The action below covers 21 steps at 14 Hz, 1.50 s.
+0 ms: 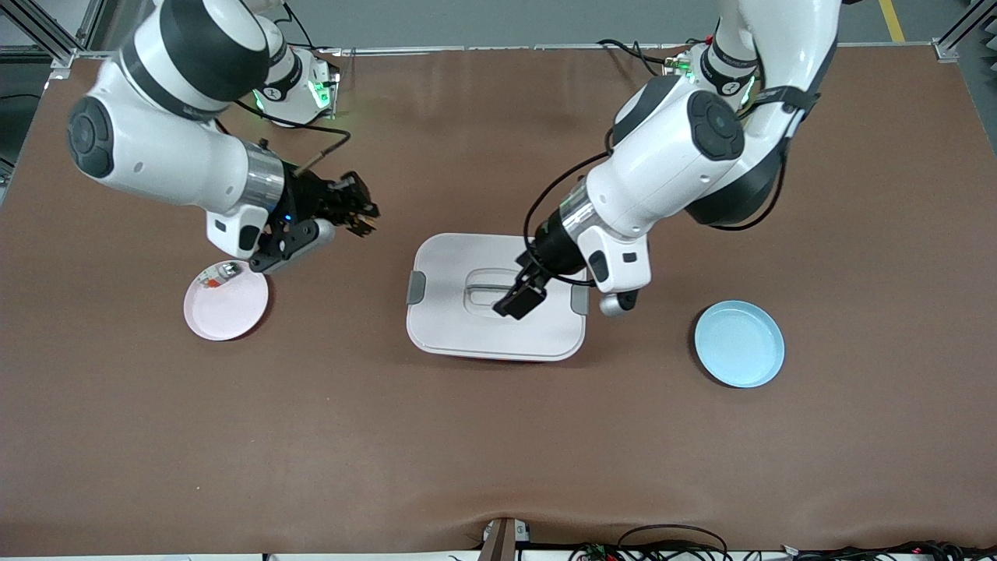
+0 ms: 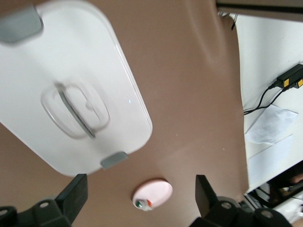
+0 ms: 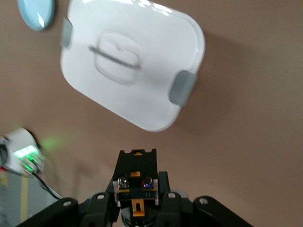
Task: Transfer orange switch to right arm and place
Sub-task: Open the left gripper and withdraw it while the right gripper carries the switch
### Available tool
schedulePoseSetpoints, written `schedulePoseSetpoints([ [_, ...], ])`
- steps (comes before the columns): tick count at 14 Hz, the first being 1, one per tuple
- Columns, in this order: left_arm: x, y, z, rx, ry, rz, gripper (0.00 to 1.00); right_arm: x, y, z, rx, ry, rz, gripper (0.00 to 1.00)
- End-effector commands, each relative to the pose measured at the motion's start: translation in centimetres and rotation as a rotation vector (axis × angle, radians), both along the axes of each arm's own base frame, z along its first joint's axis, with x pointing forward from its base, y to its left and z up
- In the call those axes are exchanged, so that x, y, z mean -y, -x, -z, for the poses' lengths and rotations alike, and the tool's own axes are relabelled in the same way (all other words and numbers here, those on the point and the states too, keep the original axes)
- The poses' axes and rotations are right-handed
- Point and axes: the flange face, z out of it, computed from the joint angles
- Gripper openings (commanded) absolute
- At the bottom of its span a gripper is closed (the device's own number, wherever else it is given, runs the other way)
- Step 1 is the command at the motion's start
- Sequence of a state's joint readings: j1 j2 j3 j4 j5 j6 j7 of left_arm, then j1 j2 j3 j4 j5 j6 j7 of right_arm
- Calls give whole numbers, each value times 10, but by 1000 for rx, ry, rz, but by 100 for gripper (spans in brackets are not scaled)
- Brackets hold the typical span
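While the blue plate (image 1: 739, 344) sits bare, the pink plate (image 1: 226, 305) holds a small silvery item (image 1: 223, 271)

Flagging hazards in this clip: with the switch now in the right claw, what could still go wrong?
1. The right claw pinches the tiny orange switch by one end; it might slip or twist.
2. The pink plate already holds a small silvery item; a placement there could knock it.
3. The open left claw hangs high over the white lidded box and might clip it if lowered.

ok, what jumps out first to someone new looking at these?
The white lidded box mid-table, with the open left gripper over its lid. Then the right gripper, shut on the orange switch, up over the table near the pink plate. A blue plate sits toward the left arm's end.
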<state>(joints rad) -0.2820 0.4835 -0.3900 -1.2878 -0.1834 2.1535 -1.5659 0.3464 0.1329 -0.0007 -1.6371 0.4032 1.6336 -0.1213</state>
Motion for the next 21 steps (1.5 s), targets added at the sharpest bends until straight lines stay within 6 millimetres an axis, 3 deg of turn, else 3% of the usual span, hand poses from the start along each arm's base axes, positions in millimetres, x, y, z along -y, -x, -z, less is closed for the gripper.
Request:
schedulePoseSetpoints([
  [1,-44,-3,-18,53,-121,124,100,19,9,-26,70,133,-216,0],
  [5,-103,-12,-7,54,-357,334,100,77,14,-43,156,226,-601,0],
  [7,-115,-10,-3,44,-459,426,100,99,15,-43,175,295,-744,0],
  [10,-152,-17,-1,23,-575,489,100,141,24,-25,240,318,-857,0],
  [14,-200,-24,-12,19,-596,588,100,198,25,31,307,343,-1035,0],
  [17,-237,-27,-23,17,-606,642,100,247,31,93,329,374,-1075,0],
  [21,-275,-20,-42,7,-615,738,100,264,36,161,337,351,-1084,0],
])
